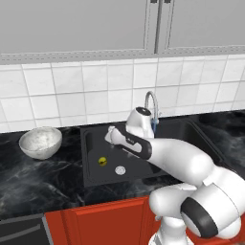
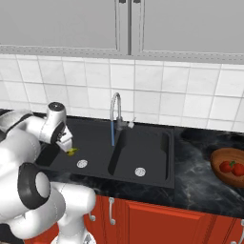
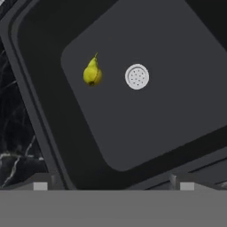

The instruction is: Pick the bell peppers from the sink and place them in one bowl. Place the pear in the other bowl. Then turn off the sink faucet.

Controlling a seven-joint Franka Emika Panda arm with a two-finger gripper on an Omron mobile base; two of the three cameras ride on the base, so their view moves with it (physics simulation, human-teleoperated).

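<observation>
The hand (image 3: 113, 184) hangs over the left basin of the sink (image 1: 91, 179), its fingers spread wide and holding nothing; the two fingertips (image 3: 41, 182) rise far apart at the bottom of the hand view. Just beyond them, on the basin floor, lies the pear (image 3: 92, 73). It sits ahead of the hand and off toward the left fingertip, beside the round drain disc (image 3: 136, 76) but not touching it. Its long axis runs roughly away from the hand, stem end farthest, tilted slightly, so it lies crosswise to the line between the fingertips. My judgement is that the coming move is a descent with a small shift toward the pear, and the present roll of the hand would suit a grip across its belly.

From the left base view the pear (image 1: 102, 161) lies nearer the basin's left wall than the drain, and the white bowl (image 1: 40, 142) meant for it stands on the tabletop (image 1: 28, 182) beyond the sink's left edge. The right base view adds what that one lacks: the wooden bowl (image 2: 228, 167) near the tabletop's right edge already holds both red bell peppers (image 2: 231, 167), and farther back a thin blue stream runs from the faucet (image 2: 116, 110), so the water is on.
</observation>
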